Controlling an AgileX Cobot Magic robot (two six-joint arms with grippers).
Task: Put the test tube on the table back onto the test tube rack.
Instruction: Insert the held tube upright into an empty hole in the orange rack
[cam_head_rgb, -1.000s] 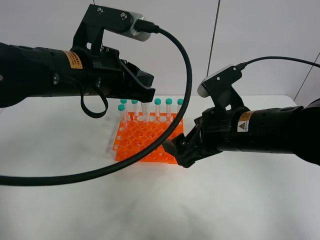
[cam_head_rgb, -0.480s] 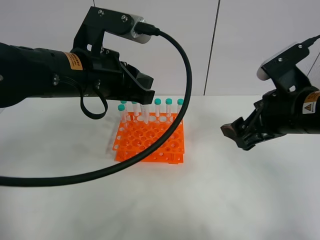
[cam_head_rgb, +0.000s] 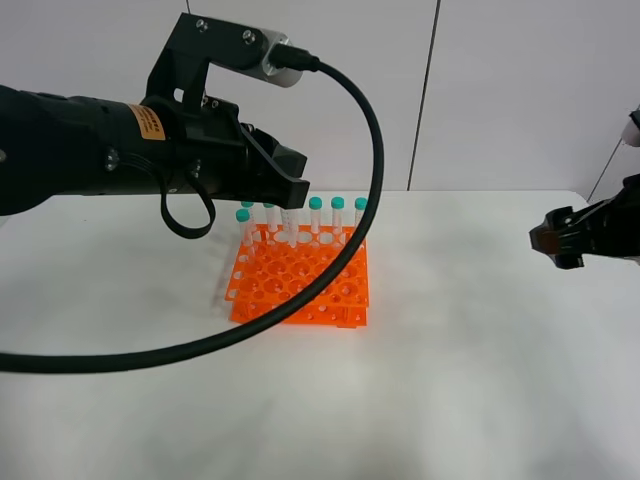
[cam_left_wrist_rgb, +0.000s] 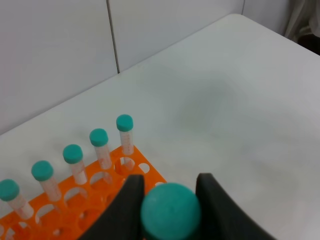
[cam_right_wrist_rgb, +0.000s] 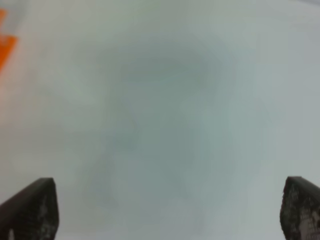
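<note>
My left gripper (cam_head_rgb: 291, 194) is shut on a test tube (cam_head_rgb: 290, 226), held upright with its lower end at the back row of the orange rack (cam_head_rgb: 300, 285). In the left wrist view the tube's teal cap (cam_left_wrist_rgb: 170, 214) sits between the two black fingers of the left gripper (cam_left_wrist_rgb: 170, 192), above the rack (cam_left_wrist_rgb: 131, 167). Several other teal-capped tubes (cam_head_rgb: 338, 215) stand in the rack's back row. My right gripper (cam_head_rgb: 556, 241) is open and empty, far right above the white table (cam_head_rgb: 450, 380), well away from the rack. Its fingers (cam_right_wrist_rgb: 30, 212) stand wide apart.
The left arm's thick black cable (cam_head_rgb: 300, 315) loops down across the front of the rack. The right wrist view shows blurred white table (cam_right_wrist_rgb: 160, 110) and a sliver of the orange rack (cam_right_wrist_rgb: 6, 50). A white panelled wall (cam_head_rgb: 500, 90) stands behind.
My right arm has drawn back from the rack's front right corner to the far right edge of the view. My left arm and its tube have stayed put.
</note>
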